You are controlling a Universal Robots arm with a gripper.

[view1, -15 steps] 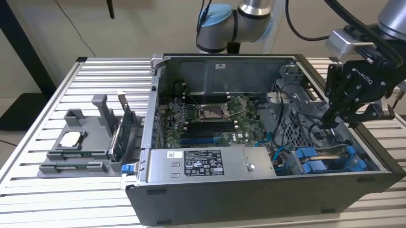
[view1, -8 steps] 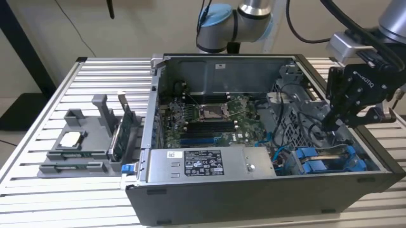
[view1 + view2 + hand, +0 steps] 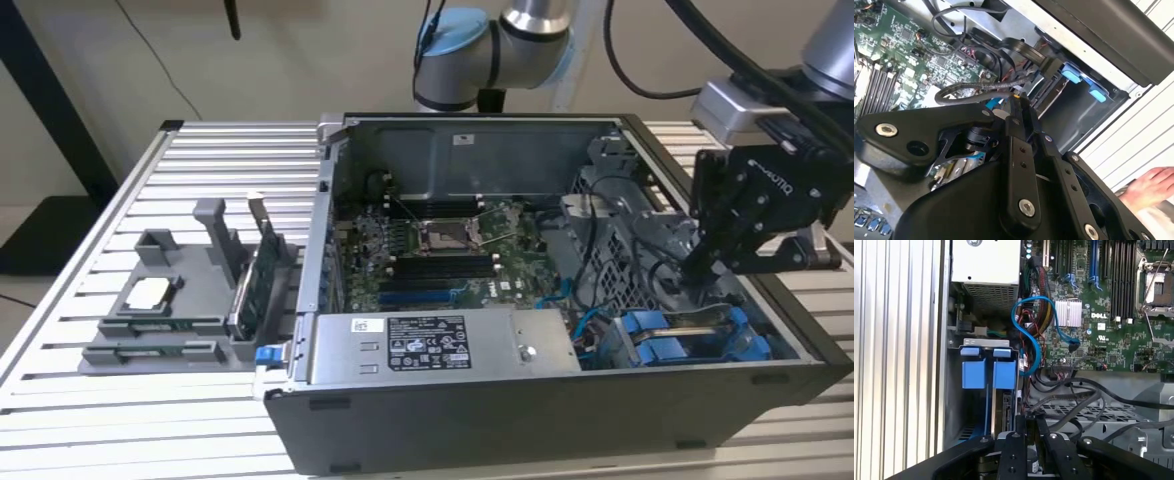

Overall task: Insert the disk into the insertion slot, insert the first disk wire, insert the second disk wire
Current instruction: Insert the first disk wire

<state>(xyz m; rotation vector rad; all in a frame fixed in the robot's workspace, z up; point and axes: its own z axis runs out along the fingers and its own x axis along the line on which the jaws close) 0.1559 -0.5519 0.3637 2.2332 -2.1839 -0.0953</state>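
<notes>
Gripper (image 3: pixel 1018 97) looks pinched shut in the second wrist view, w/ tips by a black cable (image 3: pixel 979 88). Exterior view: hangs frame right, just above the disk (image 3: pixel 687 335).

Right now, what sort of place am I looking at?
Probably a robotics lab test bench: a robot arm reaches into an open computer case set on a slatted metal table, with a grey parts holder beside it.

Black cables (image 3: pixel 1074 390) loop close around the tool (image 3: pixel 1031 422), leaving little free room.
</notes>
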